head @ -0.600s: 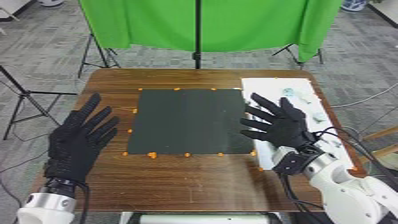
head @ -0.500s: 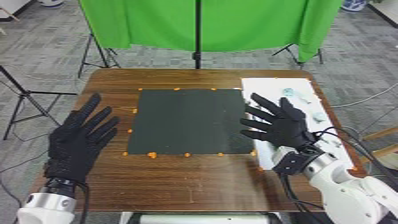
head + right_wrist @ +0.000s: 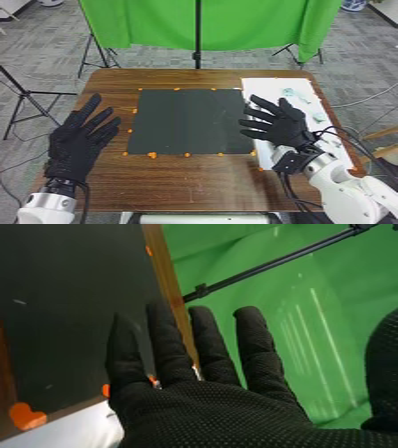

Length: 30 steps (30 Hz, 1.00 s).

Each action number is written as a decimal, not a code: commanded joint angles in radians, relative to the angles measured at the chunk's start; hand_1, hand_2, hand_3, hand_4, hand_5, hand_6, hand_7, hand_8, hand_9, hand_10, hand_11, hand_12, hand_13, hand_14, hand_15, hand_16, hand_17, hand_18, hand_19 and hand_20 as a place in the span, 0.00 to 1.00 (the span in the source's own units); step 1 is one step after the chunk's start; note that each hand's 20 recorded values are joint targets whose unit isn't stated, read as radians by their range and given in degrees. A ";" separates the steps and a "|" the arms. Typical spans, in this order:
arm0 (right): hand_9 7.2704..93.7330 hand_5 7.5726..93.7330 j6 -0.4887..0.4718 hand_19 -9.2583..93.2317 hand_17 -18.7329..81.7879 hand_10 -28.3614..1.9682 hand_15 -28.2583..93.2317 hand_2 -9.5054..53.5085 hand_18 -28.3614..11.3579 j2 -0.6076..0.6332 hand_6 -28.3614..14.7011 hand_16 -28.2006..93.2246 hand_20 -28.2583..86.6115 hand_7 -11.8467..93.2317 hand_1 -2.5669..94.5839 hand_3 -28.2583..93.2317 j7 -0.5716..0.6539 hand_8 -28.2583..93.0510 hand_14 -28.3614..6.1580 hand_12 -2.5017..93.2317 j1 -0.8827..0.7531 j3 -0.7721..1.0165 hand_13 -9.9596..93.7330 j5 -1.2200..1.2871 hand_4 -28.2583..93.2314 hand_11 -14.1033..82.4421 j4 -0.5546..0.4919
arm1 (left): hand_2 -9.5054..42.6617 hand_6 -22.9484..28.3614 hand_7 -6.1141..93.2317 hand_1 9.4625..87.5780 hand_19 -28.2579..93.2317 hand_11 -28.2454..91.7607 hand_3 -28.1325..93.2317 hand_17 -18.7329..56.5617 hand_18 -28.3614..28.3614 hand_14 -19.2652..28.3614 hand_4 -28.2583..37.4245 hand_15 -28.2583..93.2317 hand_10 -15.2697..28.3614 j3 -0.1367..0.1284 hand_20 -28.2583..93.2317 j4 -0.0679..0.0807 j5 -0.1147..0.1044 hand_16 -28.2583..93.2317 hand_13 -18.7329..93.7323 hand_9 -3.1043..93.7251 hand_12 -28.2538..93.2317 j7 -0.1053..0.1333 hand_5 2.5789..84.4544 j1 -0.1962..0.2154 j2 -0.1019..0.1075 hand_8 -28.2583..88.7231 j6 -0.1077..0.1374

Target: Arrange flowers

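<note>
"Fingers first: how do they stand?"

"On the left hand (image 3: 73, 145), straight and loosely spread, holding nothing, above the left side of the table (image 3: 169, 185). No change there."

"And moving rightward?"

"The dark mat (image 3: 182, 120), just as it was. Then the right hand (image 3: 286, 129), over the left side of the white sheet (image 3: 259, 83). Its fingers are spread too, with nothing in them. They've shifted very slightly toward the robot; little else has changed."

"Meaning what for the task?"

"Not much, I'd say. No flower is gripped, so a reach is probably needed next."

"Where's the thing to pick?"

"A pale green piece (image 3: 289, 92) lies on the sheet's far part, beyond the right hand; a second pale piece (image 3: 320, 116) is nearer, farther right. Flower parts, I suppose, but too small to be certain."

"Pointing which way?"

"The far one's long axis seems to slant from far left to near right. Which end is the bloom, I can't tell."
</note>
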 commanded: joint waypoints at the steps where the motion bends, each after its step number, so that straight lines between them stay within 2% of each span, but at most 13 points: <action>1: 0.35 0.28 -0.018 0.56 0.21 0.45 0.38 0.12 0.05 0.000 0.61 0.41 0.36 0.28 0.15 0.85 0.071 0.13 0.26 0.18 -0.077 0.113 0.41 -0.185 0.00 0.24 -0.052 | 0.30 0.51 0.19 0.14 0.50 0.35 0.84 0.00 0.89 0.86 0.00 0.43 0.71 -0.005 0.34 -0.001 0.006 0.24 0.28 0.26 0.34 -0.006 0.28 0.015 -0.009 0.16 0.004; 2: 0.37 0.29 0.004 0.58 0.23 0.44 0.41 0.12 0.03 -0.003 0.61 0.40 0.37 0.27 0.15 0.85 0.128 0.13 0.26 0.18 -0.093 0.137 0.43 -0.259 0.00 0.24 -0.075 | 0.30 0.51 0.19 0.14 0.50 0.35 0.84 0.00 0.89 0.86 0.00 0.43 0.71 -0.005 0.33 -0.002 0.005 0.24 0.28 0.26 0.34 -0.005 0.28 0.017 -0.009 0.16 0.006; 6: 0.41 0.33 0.043 0.65 0.28 0.41 0.49 0.11 0.00 0.015 0.58 0.36 0.37 0.27 0.17 0.84 0.219 0.13 0.26 0.17 -0.169 0.203 0.48 -0.483 0.00 0.28 -0.129 | 0.30 0.52 0.19 0.14 0.50 0.35 0.84 0.00 0.89 0.86 0.00 0.43 0.71 -0.010 0.33 -0.003 0.004 0.25 0.29 0.26 0.34 -0.001 0.28 0.022 -0.007 0.16 0.008; 10: 0.49 0.40 0.167 0.71 0.35 0.41 0.54 0.12 0.00 0.073 0.56 0.33 0.37 0.27 0.17 0.83 0.270 0.13 0.23 0.16 -0.228 0.216 0.55 -0.586 0.01 0.31 -0.165 | 0.30 0.51 0.19 0.14 0.50 0.35 0.84 0.00 0.89 0.86 0.00 0.43 0.71 -0.008 0.33 -0.003 0.003 0.25 0.29 0.26 0.34 0.007 0.28 0.024 -0.004 0.16 0.007; 11: 0.52 0.43 0.187 0.75 0.38 0.41 0.56 0.12 0.00 0.076 0.55 0.32 0.35 0.27 0.18 0.83 0.304 0.13 0.23 0.16 -0.241 0.220 0.57 -0.621 0.02 0.32 -0.175 | 0.30 0.51 0.19 0.14 0.50 0.35 0.84 0.00 0.89 0.86 0.00 0.43 0.71 -0.011 0.33 -0.003 0.004 0.25 0.29 0.26 0.34 -0.005 0.28 0.022 -0.009 0.16 0.004; 12: 0.53 0.44 0.234 0.77 0.40 0.42 0.57 0.12 0.00 0.090 0.54 0.32 0.35 0.27 0.18 0.83 0.372 0.13 0.22 0.16 -0.168 0.152 0.59 -0.677 0.02 0.33 -0.175 | 0.30 0.51 0.19 0.14 0.51 0.35 0.84 0.00 0.90 0.86 0.00 0.43 0.72 -0.012 0.33 -0.001 0.005 0.25 0.29 0.26 0.34 -0.002 0.28 0.022 -0.009 0.16 0.000; 15: 0.57 0.47 0.315 0.82 0.46 0.39 0.60 0.12 0.03 0.126 0.52 0.31 0.31 0.27 0.20 0.82 0.475 0.13 0.23 0.16 -0.171 0.115 0.63 -0.842 0.03 0.34 -0.192 | 0.30 0.51 0.19 0.14 0.52 0.36 0.84 0.00 0.91 0.87 0.00 0.43 0.72 -0.015 0.33 -0.002 0.005 0.24 0.29 0.26 0.34 -0.002 0.28 0.024 -0.009 0.16 -0.004; 17: 0.60 0.50 0.348 0.85 0.50 0.36 0.61 0.12 0.03 0.144 0.51 0.30 0.27 0.27 0.20 0.81 0.588 0.13 0.24 0.16 -0.147 0.076 0.66 -0.968 0.03 0.35 -0.204 | 0.30 0.51 0.19 0.14 0.53 0.36 0.84 0.00 0.91 0.87 0.00 0.44 0.72 -0.014 0.33 -0.004 0.005 0.24 0.29 0.26 0.34 -0.003 0.28 0.023 -0.007 0.16 0.004; 19: 0.63 0.52 0.356 0.87 0.52 0.35 0.60 0.13 0.03 0.159 0.51 0.31 0.24 0.27 0.21 0.80 0.701 0.13 0.24 0.16 -0.103 0.015 0.68 -1.109 0.03 0.35 -0.205 | 0.30 0.52 0.19 0.14 0.53 0.36 0.84 0.00 0.91 0.87 0.00 0.44 0.72 -0.015 0.33 -0.001 0.007 0.24 0.29 0.26 0.34 -0.006 0.28 0.021 -0.008 0.16 -0.006; 23: 0.70 0.57 0.365 0.90 0.59 0.30 0.65 0.14 0.14 0.190 0.49 0.32 0.18 0.27 0.23 0.78 0.866 0.13 0.27 0.17 -0.018 -0.111 0.72 -1.317 0.04 0.37 -0.192 | 0.30 0.52 0.20 0.14 0.53 0.37 0.84 0.00 0.91 0.87 0.00 0.44 0.73 -0.010 0.32 0.001 0.006 0.24 0.29 0.26 0.34 -0.009 0.28 0.011 -0.006 0.16 -0.011; 25: 0.71 0.58 0.372 0.92 0.60 0.29 0.66 0.13 0.15 0.196 0.49 0.32 0.17 0.27 0.24 0.79 0.925 0.13 0.29 0.18 0.035 -0.171 0.73 -1.373 0.05 0.38 -0.184 | 0.30 0.52 0.20 0.14 0.53 0.37 0.84 0.00 0.91 0.87 0.00 0.45 0.73 -0.012 0.32 0.001 0.004 0.24 0.29 0.26 0.34 -0.011 0.28 0.012 -0.007 0.16 -0.014; 30: 0.73 0.59 0.314 0.96 0.63 0.27 0.69 0.12 0.17 0.208 0.48 0.31 0.11 0.27 0.25 0.78 1.039 0.14 0.31 0.18 0.131 -0.288 0.76 -1.508 0.06 0.39 -0.164 | 0.30 0.53 0.20 0.14 0.53 0.37 0.84 0.00 0.91 0.87 0.00 0.45 0.73 -0.010 0.32 0.006 0.002 0.24 0.29 0.27 0.34 -0.012 0.28 0.005 -0.002 0.16 -0.019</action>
